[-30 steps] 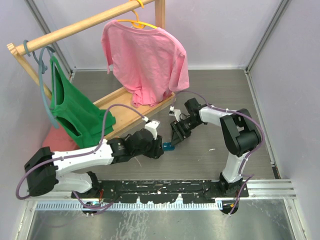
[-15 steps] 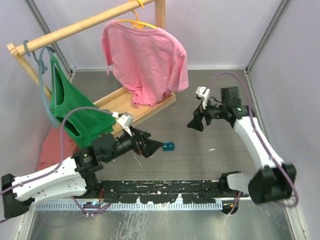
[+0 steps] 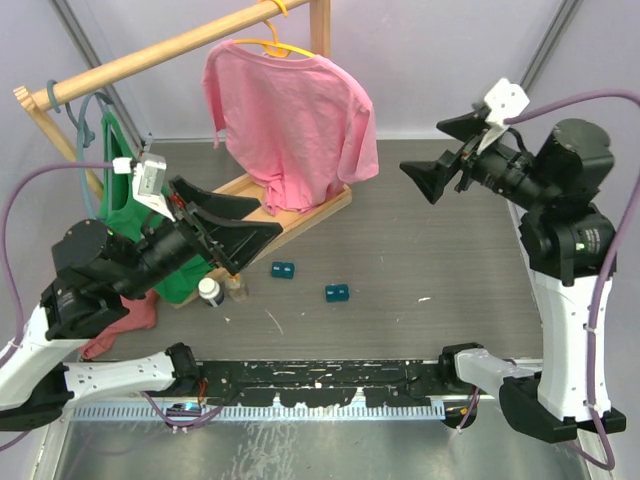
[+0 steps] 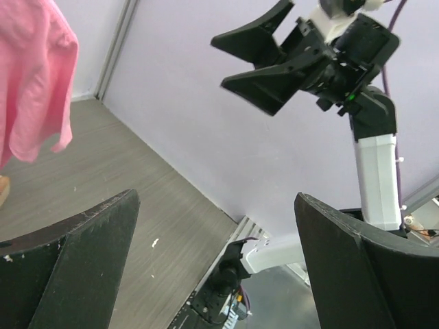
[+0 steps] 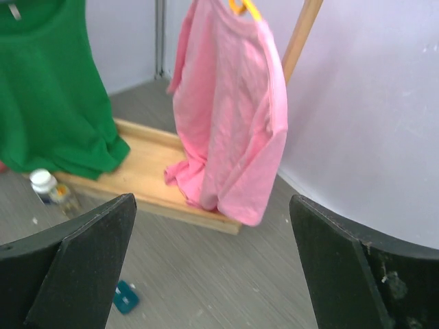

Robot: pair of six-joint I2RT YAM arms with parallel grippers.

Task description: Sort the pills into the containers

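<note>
Spanning the scene, the grey wood-grain tabletop (image 3: 450,260) carries a wooden clothes rack (image 3: 150,55) at the far left, hung with a pink shirt (image 3: 290,120) and a green top (image 3: 118,200). The left gripper (image 3: 258,215) is raised over the left side, its jaws spread wide with nothing between them. The right gripper (image 3: 425,148) is lifted high at the far right, jaws likewise wide apart and empty. A white-capped bottle (image 3: 210,291) stands by the rack's near edge, with a small amber vial (image 3: 238,290) just beside it.

The two containers lie apart near the middle of the tabletop. The far container (image 3: 282,269) is just right of the vial, and the near container (image 3: 336,292) is further right and nearer. Each is a small teal-blue rectangular box, open side up, with two dark square compartments side by side. Both lie flat, long axis running roughly left to right. Their contents are too small to make out.

The right wrist view catches one of them (image 5: 125,297), blurred; which one cannot be told. A tiny white speck (image 3: 424,298) lies right of the near container; whether it is a pill cannot be told.
</note>
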